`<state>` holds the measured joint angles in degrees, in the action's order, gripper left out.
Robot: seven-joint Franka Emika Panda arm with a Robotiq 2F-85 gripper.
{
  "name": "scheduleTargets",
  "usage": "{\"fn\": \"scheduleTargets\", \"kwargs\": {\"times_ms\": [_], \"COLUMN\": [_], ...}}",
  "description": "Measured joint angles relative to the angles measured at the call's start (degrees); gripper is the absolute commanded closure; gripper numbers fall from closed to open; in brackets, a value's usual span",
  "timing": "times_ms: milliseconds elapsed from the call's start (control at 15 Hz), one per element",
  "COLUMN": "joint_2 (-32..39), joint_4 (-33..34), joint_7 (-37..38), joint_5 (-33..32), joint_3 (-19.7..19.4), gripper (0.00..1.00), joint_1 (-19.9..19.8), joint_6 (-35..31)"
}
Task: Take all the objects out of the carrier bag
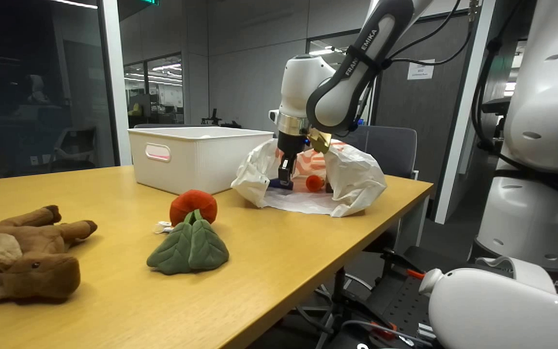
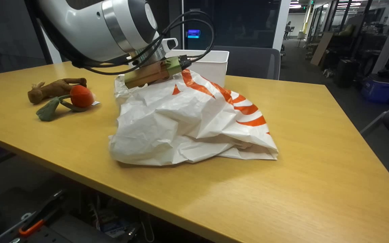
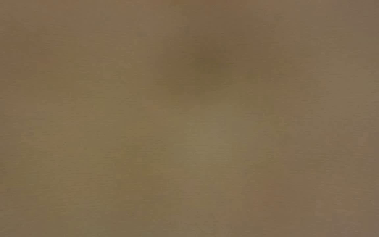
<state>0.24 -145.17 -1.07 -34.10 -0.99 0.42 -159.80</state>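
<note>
The white carrier bag [image 1: 361,182], with orange-red print, lies with its mouth facing the camera in an exterior view. Inside it I see a dark blue piece [image 1: 275,184], an orange-red round thing [image 1: 315,183] and part of a small dark thing [image 1: 329,187]. My gripper [image 1: 285,180] points down into the bag's mouth, its tip against the blue piece. The fingers stand edge-on there, so their gap does not show. Elsewhere the bag [image 2: 187,125] hides them, and the wrist view is a brown blur. Outside the bag lies a red round plush [image 1: 194,206] with green leaves [image 1: 189,247].
A white bin [image 1: 177,157] stands beside the bag, close to the arm. A brown plush toy [image 1: 32,257] lies farther along the table [image 1: 269,271]. A small white tag [image 1: 163,227] shows by the red plush. Chairs stand around the table.
</note>
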Motion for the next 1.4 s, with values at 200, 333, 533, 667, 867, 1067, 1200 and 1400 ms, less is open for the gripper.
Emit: {"fn": "scheduleTargets", "kwargs": {"times_ms": [200, 333, 533, 667, 867, 1067, 1200, 1400], "joint_2": [-1.1, -2.5, -5.2, -7.8, -12.5, -16.9, -19.0, -20.4], "joint_4": [-0.2, -0.6, -0.5, 0.0, -0.1, 0.0, 0.4, 1.9], "joint_7": [-2.5, -9.0, -21.9, -26.4, -21.6, -17.5, -18.8, -24.1], "joint_5": [3.7, 11.6, 25.8, 28.9, 16.6, 6.2, 6.0, 9.5], "joint_3": [0.3, 0.8, 1.2, 1.2, 1.5, 3.2, 4.2, 4.2], "gripper": [0.95, 0.96, 0.96, 0.96, 0.96, 0.95, 0.95, 0.95], "joint_1": [0.0, 0.5, 1.7, 2.1, 1.4, 0.8, 1.2, 2.8], "joint_6": [2.3, 6.8, 16.0, 20.8, 22.2, 29.4, 38.9, 52.3]}}
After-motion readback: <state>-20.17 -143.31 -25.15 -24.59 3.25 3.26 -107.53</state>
